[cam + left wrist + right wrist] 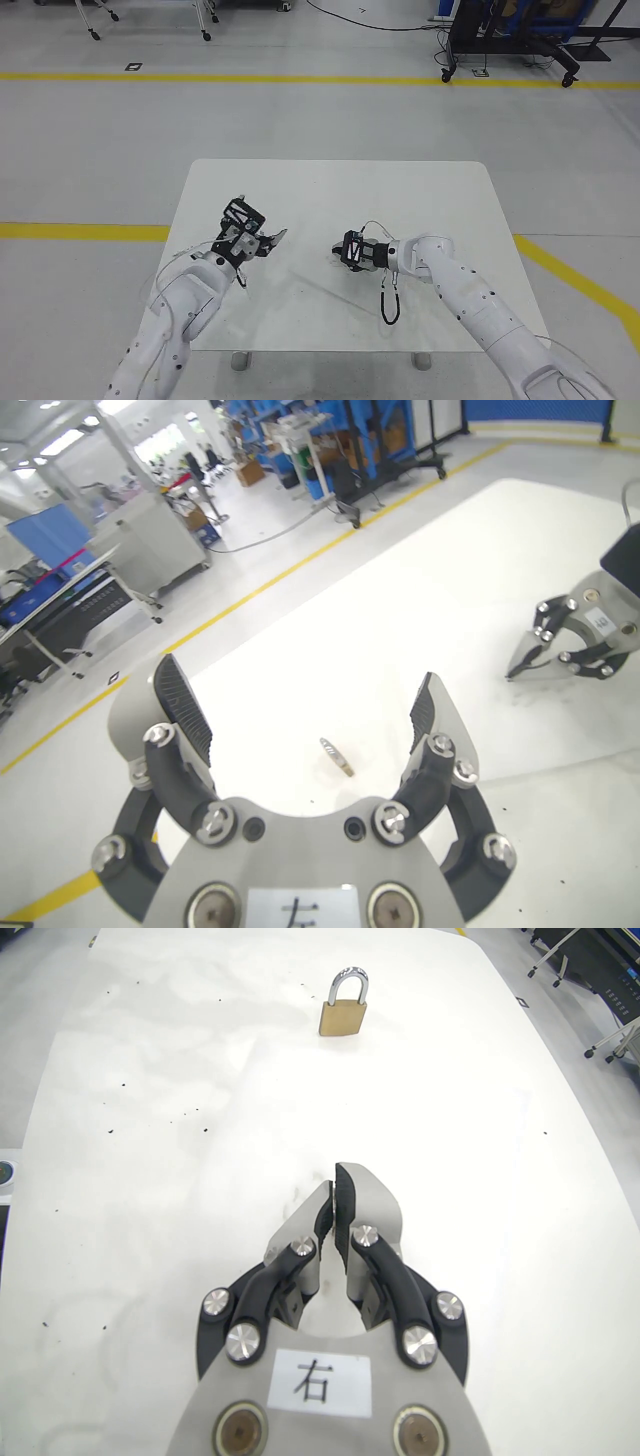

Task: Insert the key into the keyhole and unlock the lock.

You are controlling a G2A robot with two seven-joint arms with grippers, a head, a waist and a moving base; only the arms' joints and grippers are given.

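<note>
Brass, the padlock lies flat on the worktop straight ahead of my right claw, bottom end toward me and shackle away, that claw pinched on what I take for the key, my left claw spread wide just beside it.

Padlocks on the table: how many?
1. A brass padlock on the white table, apart from the right end effector, which is shut on a thin metal sliver, likely the key. No others seen.
</note>
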